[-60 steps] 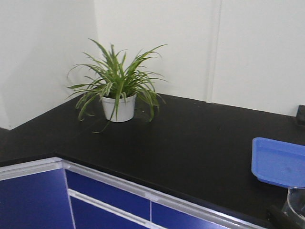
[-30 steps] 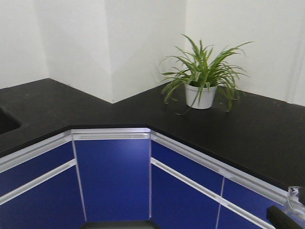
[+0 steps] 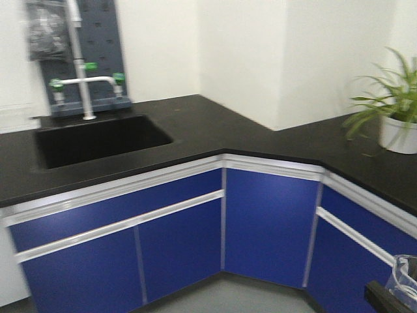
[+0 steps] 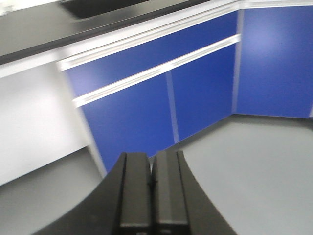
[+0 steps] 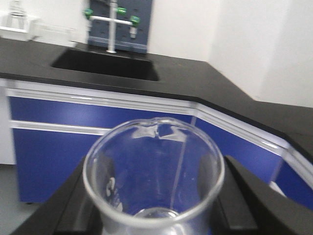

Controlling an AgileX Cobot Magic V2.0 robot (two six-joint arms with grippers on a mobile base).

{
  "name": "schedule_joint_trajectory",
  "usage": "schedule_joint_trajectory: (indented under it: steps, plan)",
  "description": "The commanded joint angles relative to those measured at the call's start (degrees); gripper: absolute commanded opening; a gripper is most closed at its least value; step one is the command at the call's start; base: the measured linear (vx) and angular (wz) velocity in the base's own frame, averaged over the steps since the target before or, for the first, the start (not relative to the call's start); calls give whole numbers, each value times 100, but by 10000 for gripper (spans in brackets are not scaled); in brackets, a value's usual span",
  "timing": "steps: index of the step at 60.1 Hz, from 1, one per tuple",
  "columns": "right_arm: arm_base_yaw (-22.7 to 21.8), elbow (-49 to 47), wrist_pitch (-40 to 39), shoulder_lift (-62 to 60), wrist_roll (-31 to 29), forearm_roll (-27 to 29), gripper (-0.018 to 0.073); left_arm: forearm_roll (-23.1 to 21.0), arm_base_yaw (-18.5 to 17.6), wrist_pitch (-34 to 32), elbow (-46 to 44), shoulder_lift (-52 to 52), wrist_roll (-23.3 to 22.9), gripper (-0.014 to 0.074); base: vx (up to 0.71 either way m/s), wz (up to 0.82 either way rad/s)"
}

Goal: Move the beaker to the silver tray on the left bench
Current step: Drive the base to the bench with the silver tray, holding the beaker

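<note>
Against blue cabinets (image 3: 176, 241), right tool (image 5: 157, 201) grips the clear glass beaker (image 5: 152, 164); left tool (image 4: 153, 182) closed.

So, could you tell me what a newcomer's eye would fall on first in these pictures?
The clear glass beaker fills the right wrist view, clamped between the black fingers of the right gripper. In the front view, bright blue cabinet doors run across the lower half, with a black rectangular sink and white tap with green handles at upper left. A green plant in a white pot sits at far right.
</note>
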Motion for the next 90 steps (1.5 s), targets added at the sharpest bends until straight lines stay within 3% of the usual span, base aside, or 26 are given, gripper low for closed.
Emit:
schedule_joint_trajectory:
  steps: [1,52,90]
  plan:
    - [-19,-168,-170,6,-12,109,-14,-16,-32,-431,114,-40,-10,1,-23,64]
    - [-19,-168,-170,6,-12,109,-14,-16,-32,-431,114,-40,-10,1,-14,49]
    - [-19,-168,-146,6,-12,109,-14,-16,-32,-431,114,-40,-10,1,11,50]
